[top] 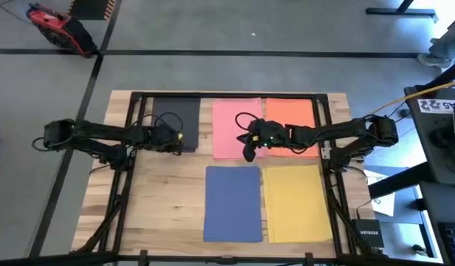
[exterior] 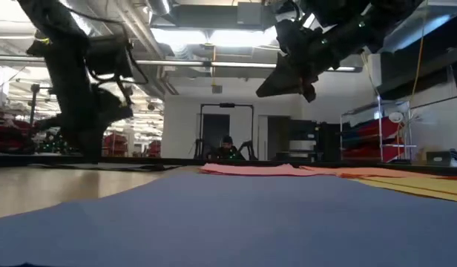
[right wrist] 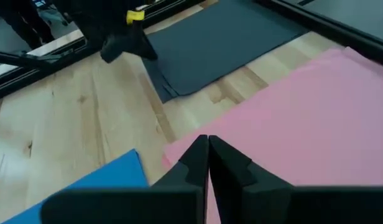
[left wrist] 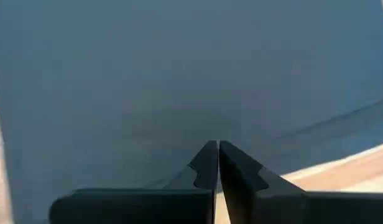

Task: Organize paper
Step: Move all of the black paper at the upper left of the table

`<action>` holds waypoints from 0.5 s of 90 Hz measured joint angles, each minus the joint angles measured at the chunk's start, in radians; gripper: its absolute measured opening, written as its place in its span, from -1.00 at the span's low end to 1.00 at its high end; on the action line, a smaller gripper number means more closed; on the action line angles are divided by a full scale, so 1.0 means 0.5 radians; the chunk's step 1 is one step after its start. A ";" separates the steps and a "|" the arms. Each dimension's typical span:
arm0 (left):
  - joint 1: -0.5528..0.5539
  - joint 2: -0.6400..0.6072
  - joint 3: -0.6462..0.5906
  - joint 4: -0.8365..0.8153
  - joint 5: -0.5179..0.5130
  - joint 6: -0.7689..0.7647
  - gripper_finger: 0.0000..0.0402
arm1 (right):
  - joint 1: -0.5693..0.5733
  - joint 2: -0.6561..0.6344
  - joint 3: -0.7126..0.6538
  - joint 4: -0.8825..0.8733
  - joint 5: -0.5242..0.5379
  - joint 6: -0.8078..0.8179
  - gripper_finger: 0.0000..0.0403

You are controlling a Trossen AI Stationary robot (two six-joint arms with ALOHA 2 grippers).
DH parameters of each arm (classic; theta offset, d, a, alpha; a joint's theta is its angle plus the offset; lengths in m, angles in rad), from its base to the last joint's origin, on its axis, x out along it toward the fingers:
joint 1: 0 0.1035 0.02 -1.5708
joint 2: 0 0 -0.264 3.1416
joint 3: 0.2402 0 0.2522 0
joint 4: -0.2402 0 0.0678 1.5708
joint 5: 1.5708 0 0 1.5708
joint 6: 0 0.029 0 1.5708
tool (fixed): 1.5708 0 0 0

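Wooden table: left fingers together over black paper; right fingers together above pink paper.

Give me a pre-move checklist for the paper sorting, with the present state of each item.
1. Left gripper at the black paper's near edge, fingers closed: ok.
2. Black sheet actually gripped: cannot tell.
3. Right gripper shut, holding nothing, above the pink paper's corner: ok.
4. Pink and orange paper lie side by side at the far edge: ok.
5. Blue paper and yellow paper flat at the near edge, apart from both grippers: ok.
6. Wooden table between the sheets free for sliding: ok.
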 joint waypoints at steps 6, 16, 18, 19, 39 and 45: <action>-0.036 0.008 -0.034 0.049 0.021 -0.036 -1.00 | 0.001 -0.001 0.000 -0.004 -0.012 0.001 -1.00; -0.143 0.008 -0.067 0.055 0.016 -0.124 -1.00 | 0.000 -0.001 0.000 -0.003 -0.017 0.000 -1.00; -0.171 0.007 -0.073 0.053 0.017 -0.142 -1.00 | 0.000 -0.001 0.000 -0.005 -0.016 0.000 -1.00; -0.185 0.007 -0.075 0.053 0.016 -0.154 -1.00 | -0.001 -0.001 0.000 -0.005 -0.016 0.000 -1.00; -0.513 0.007 -0.087 0.050 0.042 -0.454 -1.00 | -0.001 -0.002 0.000 -0.012 -0.016 0.000 -1.00; -0.621 0.007 -0.087 0.048 0.047 -0.566 -1.00 | -0.001 -0.002 0.000 -0.012 -0.015 0.000 -1.00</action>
